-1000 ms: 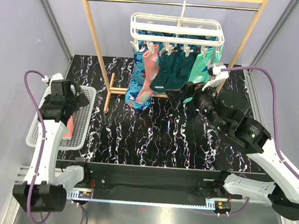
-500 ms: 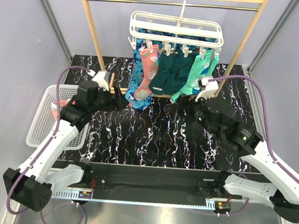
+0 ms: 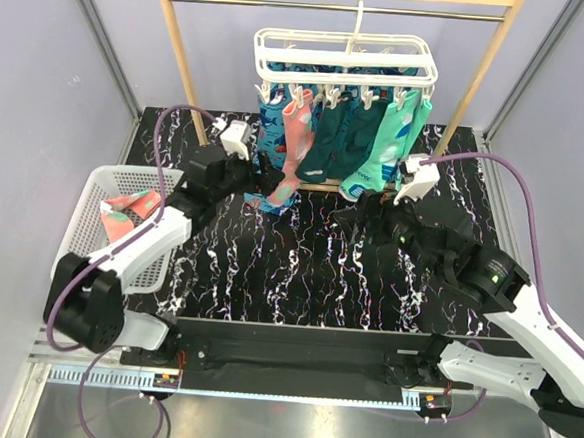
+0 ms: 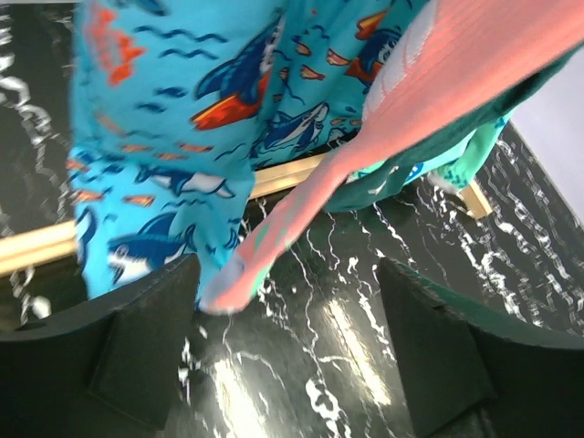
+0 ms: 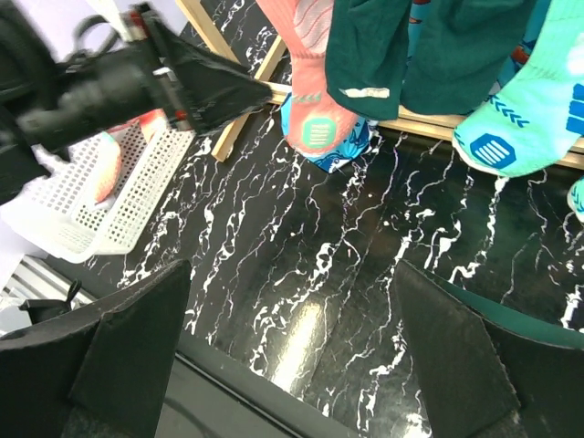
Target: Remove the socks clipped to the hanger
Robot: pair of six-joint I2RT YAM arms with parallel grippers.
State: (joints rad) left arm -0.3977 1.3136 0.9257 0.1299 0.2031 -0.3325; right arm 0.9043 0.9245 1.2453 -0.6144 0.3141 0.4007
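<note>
Left gripper (image 4: 287, 301): jaws wide, nothing clamped. The toe of the coral-pink patterned sock (image 4: 401, 100) hangs between the fingers, close to the left one; we cannot tell if it touches.

Right gripper (image 5: 292, 274): jaws at full spread, empty, above the black white-veined table (image 5: 310, 265), short of the socks.

Left wrist view shows the bright blue sock with shark print (image 4: 173, 137) behind the coral one. Right wrist view shows a mint patch on the coral toe, blue marks on the mint-green sock (image 5: 511, 128) and the dark teal socks (image 5: 370, 46) between.

Only the top view shows the white plastic clip-frame hanger (image 3: 343, 57), hooked on the tall wooden rail stand (image 3: 178, 51). All these socks hang pegged below it in a row, limp. To the left, the white mesh basket (image 3: 85, 235) holds another coral sock (image 3: 122, 212).
</note>
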